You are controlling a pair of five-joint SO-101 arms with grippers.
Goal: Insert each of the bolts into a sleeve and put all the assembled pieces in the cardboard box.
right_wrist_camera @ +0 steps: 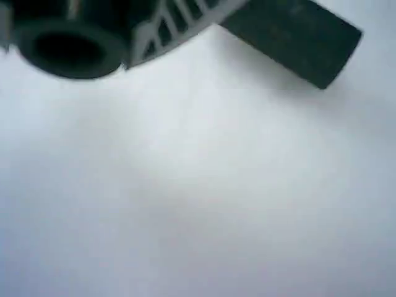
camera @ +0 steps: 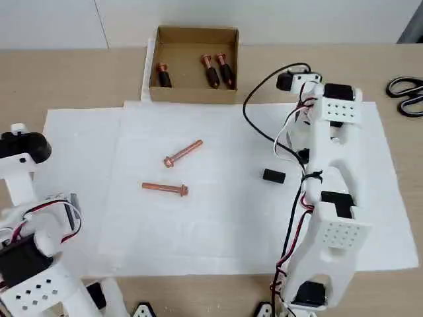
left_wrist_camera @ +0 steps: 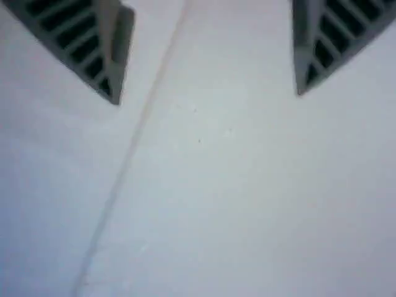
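At the lower left of the high view the left arm (camera: 33, 264) sat at the corner of the paper (camera: 218, 231). Its wrist view showed the left fingers (left_wrist_camera: 86, 43) apart over bare paper with one crease. A bolt pinched flat off this sheet might have dragged the paper or slipped from the fingers.

The upper bolt (camera: 184, 152) and lower bolt (camera: 165, 188) lay loose mid-frame, near each other but not touching. Both were round and could have rolled at a nudge. Open paper lay around them on every side, giving the best working room.

The box (camera: 192, 94) stood at top centre, its near wall at the paper's edge, with three assembled pieces (camera: 211, 71) inside. A low carry could have caught that wall.

Right of centre the loose sleeve (camera: 273, 176) lay just beside the right arm (camera: 334, 198). A sweep of that arm or its hanging cable (camera: 254, 125) could have knocked it away.

The right fingers (right_wrist_camera: 173, 25) looked clamped on the held sleeve (right_wrist_camera: 68, 49), bore end-on. That grip seemed to be by the edge, so the sleeve could have twisted when a bolt pushed in. The right arm took up most of the right side of the paper.

Scissors (camera: 406, 94) lay on the desk (camera: 79, 72) at the far right, well apart.
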